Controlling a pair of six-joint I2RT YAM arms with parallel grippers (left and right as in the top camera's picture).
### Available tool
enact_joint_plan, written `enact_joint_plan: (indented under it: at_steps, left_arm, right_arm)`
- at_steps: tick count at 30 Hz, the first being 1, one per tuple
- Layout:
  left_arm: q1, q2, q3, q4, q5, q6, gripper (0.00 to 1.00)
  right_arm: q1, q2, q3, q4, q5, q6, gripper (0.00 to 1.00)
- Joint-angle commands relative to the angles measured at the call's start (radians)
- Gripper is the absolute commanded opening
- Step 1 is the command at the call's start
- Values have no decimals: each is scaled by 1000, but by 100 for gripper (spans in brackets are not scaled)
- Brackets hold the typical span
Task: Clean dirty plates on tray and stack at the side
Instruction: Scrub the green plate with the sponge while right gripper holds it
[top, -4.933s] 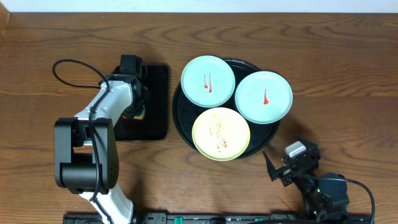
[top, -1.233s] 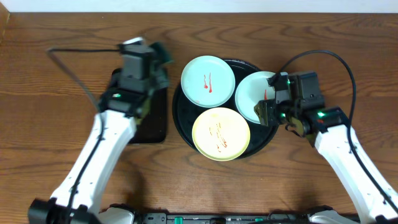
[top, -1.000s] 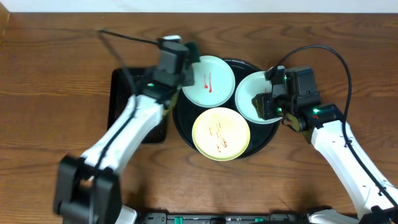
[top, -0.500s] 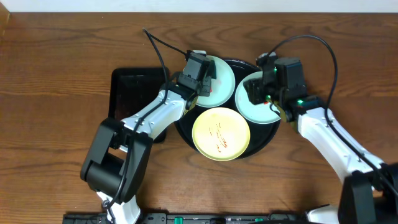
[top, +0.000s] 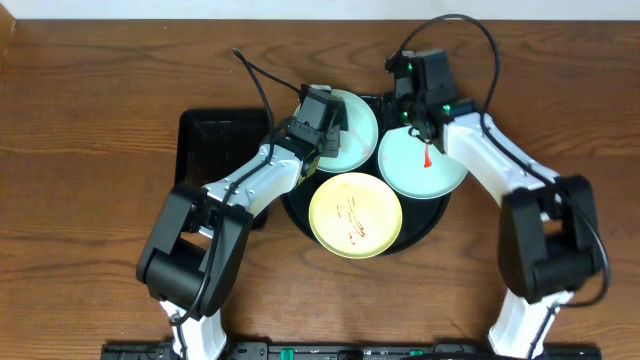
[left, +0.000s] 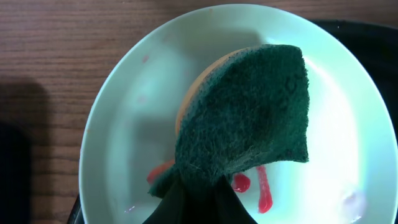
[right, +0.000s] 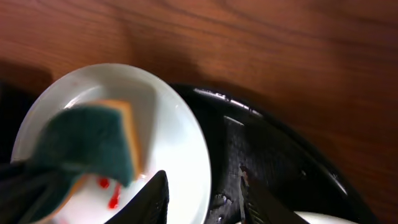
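Three plates lie on the round black tray: a mint one at the back left, a mint one at the right with a red streak, and a yellow one in front with thin streaks. My left gripper is shut on a green sponge with an orange back, pressed onto the back-left plate beside red smears. My right gripper is open. One finger is over that plate's rim and the other is over the tray.
A smaller rectangular black tray sits left of the round one, partly under my left arm. Brown wood tabletop surrounds both trays. Both arms cross over the back of the round tray, close together.
My right gripper has swung from the right mint plate back and leftward to the back-left plate's rim, its jaws narrowing. The left gripper has moved from the smaller tray onto that plate with the sponge.
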Motion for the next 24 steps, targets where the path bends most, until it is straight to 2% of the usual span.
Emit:
enact_joint_plan:
  at_steps: [1, 18, 20, 24]
  left_arm:
    - [3, 10, 21, -9, -4, -9, 7]
    - [3, 10, 21, -16, -4, -9, 7]
    - [3, 10, 21, -16, -5, -9, 7]
    - [3, 10, 21, -16, -4, -9, 7]
  right_arm:
    - [32, 71, 76, -19, -6, -42, 36]
    - [51, 177, 103, 7, 88, -56, 33]
    - [52, 191, 103, 14, 88, -56, 30]
    - [51, 204, 103, 21, 87, -32, 11]
